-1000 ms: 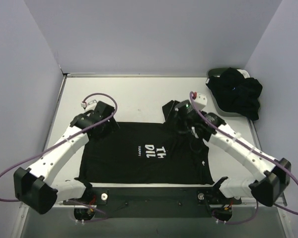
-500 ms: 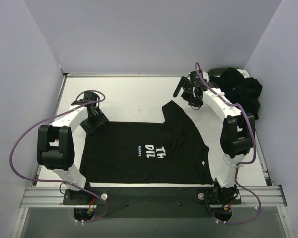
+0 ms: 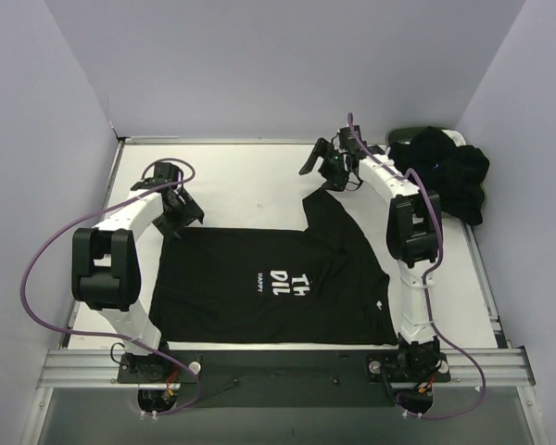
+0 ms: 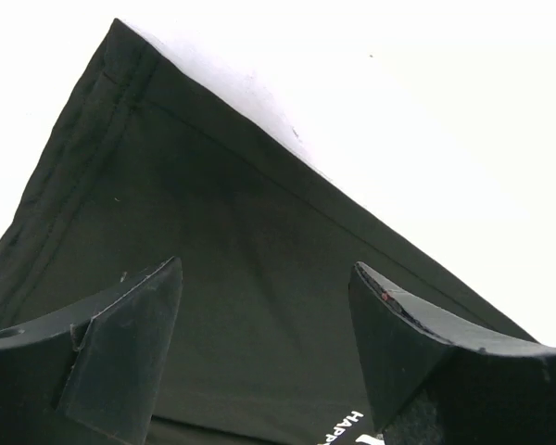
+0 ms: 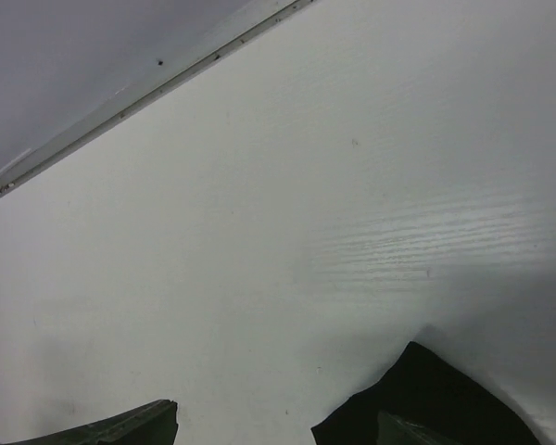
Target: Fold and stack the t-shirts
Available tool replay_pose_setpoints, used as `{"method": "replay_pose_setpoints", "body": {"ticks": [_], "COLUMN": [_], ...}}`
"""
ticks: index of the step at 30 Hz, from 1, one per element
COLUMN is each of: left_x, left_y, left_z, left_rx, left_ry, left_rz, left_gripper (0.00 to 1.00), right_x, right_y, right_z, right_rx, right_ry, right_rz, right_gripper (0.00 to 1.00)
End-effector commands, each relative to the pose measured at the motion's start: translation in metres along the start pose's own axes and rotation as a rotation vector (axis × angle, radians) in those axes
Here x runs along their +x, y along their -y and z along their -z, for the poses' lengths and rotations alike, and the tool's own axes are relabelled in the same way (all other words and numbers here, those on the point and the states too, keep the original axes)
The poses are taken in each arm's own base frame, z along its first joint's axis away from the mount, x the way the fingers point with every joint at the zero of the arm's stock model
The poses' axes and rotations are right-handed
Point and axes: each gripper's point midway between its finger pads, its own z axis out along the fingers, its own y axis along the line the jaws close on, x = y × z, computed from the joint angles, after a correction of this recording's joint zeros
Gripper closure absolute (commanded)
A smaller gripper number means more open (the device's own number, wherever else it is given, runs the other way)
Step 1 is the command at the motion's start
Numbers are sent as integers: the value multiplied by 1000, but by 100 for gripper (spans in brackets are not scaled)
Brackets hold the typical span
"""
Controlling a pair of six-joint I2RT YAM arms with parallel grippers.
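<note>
A black t-shirt with white lettering lies spread flat on the table, with one corner pointing toward the far side. My left gripper is open just over the shirt's far-left corner. In the left wrist view, my left gripper has its fingers apart above the hemmed cloth, holding nothing. My right gripper is open and empty over bare table just beyond the shirt's far point. In the right wrist view, that gripper sits at the bottom edge, with the shirt's tip beside it. No white garment shows.
A dark oval basket stands at the far right corner with a heap of black shirts spilling over it. Walls close in the table's far and side edges. The arm bases stand along the near edge.
Both grippers have lifted off the shirt's far edge and drawn back toward the far side. The right gripper has then moved left. The shirt stays flat.
</note>
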Motion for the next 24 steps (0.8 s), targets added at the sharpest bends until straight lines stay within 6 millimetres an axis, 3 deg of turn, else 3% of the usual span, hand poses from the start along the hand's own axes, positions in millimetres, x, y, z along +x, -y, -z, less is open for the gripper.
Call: {"method": "replay_pose_setpoints", "body": {"ticks": [1,5,10,17,24], "left_x": [-14,-13,-10,-2,5], "left_y": [10,6,3,-3,0], "left_z": [3,-1,-4,1,-6], "left_rx": [34,16,7,12,22], "left_ry": [40,41,35,43,32], "left_rz": [23,22,23,42,38], "left_gripper": [18,18,19,20,20], "right_x": [12,20,28,22,19], "right_y": [-21,-19,-3,20,23], "right_z": [-8,-18,-26,-26,-24], "right_rx": [-104,-114,-79,-40,-43], "right_ry": [-70,-82,-101,-81,-77], "right_rz": [-75,-98,-120,-133,-138], "right_gripper": [15,17,17,17,17]}}
